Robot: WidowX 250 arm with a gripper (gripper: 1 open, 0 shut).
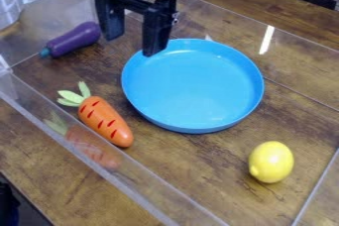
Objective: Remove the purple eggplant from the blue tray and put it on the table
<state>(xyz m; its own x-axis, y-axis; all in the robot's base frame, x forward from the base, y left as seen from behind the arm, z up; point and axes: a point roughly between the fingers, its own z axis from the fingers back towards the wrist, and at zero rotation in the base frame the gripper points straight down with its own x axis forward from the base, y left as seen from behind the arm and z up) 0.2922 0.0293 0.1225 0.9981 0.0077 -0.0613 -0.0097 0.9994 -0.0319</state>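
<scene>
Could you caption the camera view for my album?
Open black gripper above a brown wooden table, purple toy eggplant lying beside the round blue plastic tray.

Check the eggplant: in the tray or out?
Out. The eggplant lies on the table, left of the tray.

The tray (193, 83) is an even, bright blue. The eggplant (71, 40) is deep purple, its end cap looking blue-green. The carrot (103, 120) is orange with darker streaks, its leaves (74, 95) green. A plain yellow lemon (271, 162) shows a paler highlight. The table (199, 175) is brown with darker wood grain, and the hand (135, 47) is black.
</scene>
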